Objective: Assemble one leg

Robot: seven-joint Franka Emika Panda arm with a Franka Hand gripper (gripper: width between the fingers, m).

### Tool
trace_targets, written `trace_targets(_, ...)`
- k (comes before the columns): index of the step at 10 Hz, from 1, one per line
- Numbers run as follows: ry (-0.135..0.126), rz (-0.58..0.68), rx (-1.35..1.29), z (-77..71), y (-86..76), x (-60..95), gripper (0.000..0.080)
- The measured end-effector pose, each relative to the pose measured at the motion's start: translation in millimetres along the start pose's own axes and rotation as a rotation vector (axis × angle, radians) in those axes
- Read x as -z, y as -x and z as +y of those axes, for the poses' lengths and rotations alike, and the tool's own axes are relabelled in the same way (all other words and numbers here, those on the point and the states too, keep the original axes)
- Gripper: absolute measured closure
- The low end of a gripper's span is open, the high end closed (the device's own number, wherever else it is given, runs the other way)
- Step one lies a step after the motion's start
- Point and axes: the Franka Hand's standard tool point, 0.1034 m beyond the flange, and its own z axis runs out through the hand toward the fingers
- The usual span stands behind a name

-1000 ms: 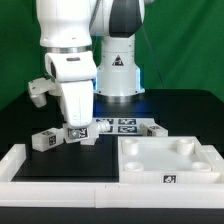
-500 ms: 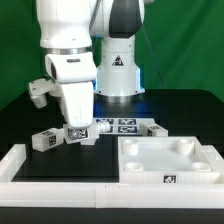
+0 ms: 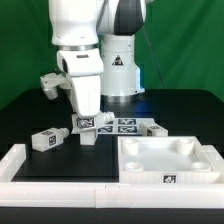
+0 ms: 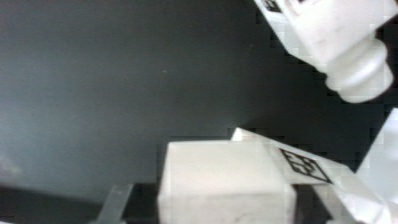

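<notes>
**Leg in the grip, panel not yet reached**

Reading the exterior view from its left: a white rail [image 3: 20,162] runs along the lower left of the frame; just past it a loose leg [image 3: 47,140] lies on the black table [image 3: 30,115], apart from everything else; left of centre the gripper [image 3: 87,128] hangs from the arm with its jaws closed narrow on the leg [image 3: 89,138], which is held level with a tag facing the camera; whether it touches the leg beneath or hangs just above it I cannot tell; right of it lies the marker board [image 3: 125,125], then another tagged block [image 3: 155,130]; the panel [image 3: 170,162] fills the lower right, well apart from the held leg, and its visible corner holes look empty.

Judged from this, the pick is done; carrying the leg over to the panel, seating it in a corner hole and twisting it home are all left, so the task is at an early stage.

The exterior view alone gives the layout, meaning the panel, the spare parts and the gap to cross; the wrist view shows none of the panel, but shows close up the leg's flat white face, the tag on another leg lying beneath it, and bare dark table beyond; a white shape [image 4: 338,50] beside it I cannot identify.
</notes>
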Motion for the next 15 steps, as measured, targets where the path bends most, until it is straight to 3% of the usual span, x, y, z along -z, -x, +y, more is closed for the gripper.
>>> trace_targets(4, 0.003, -0.001, -0.004, -3.6, -6.1, 3.9, 0.0514)
trace_targets(6, 0.003, 0.005, -0.009, -11.6, -30.1, 5.9, 0.0514)
trace_targets(8, 0.010, 0.019, -0.016, -23.0, -57.7, -9.6, 0.0514)
trace_targets(10, 0.011, 0.038, -0.029, -26.2, -73.6, -29.3, 0.0514)
trace_targets(12, -0.005, 0.051, -0.039, -32.4, -73.5, -42.2, 0.0514)
trace_targets(15, -0.008, 0.055, -0.070, -36.2, -62.4, -44.4, 0.0514)
